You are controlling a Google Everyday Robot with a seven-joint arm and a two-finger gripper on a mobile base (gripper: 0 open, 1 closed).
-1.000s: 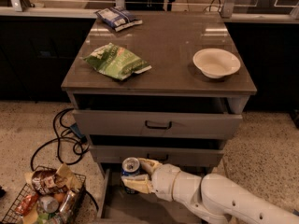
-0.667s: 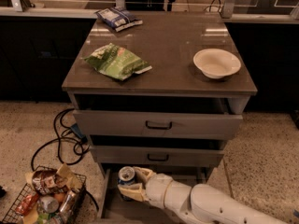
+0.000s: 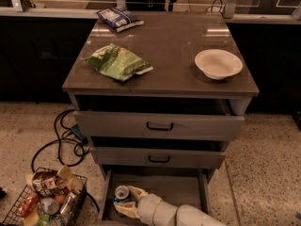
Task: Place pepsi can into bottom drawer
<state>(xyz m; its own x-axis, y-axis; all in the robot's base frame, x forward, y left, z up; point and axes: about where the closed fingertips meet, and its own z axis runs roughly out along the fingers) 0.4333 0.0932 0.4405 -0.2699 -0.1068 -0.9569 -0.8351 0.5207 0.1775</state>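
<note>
The pepsi can (image 3: pixel 122 194) is a small dark-blue can with a silver top, standing upright at the front left of the bottom drawer (image 3: pixel 181 188). The drawer is pulled open and shows a flat grey floor. My gripper (image 3: pixel 128 200) comes in from the lower right on a white arm, and its pale fingers (image 3: pixel 137 192) sit around the can, one behind it and one in front. The can is low in the drawer, at or just above the floor.
A green snack bag (image 3: pixel 118 62), a blue-white snack bag (image 3: pixel 117 18) and a white bowl (image 3: pixel 218 63) lie on the cabinet top. The two upper drawers (image 3: pixel 160 125) stand slightly open. A wire basket of snacks (image 3: pixel 44 199) and black cables (image 3: pixel 61 140) lie on the floor at left.
My arm has moved left and down with the can, bringing it from over the drawer's left side down into the drawer.
</note>
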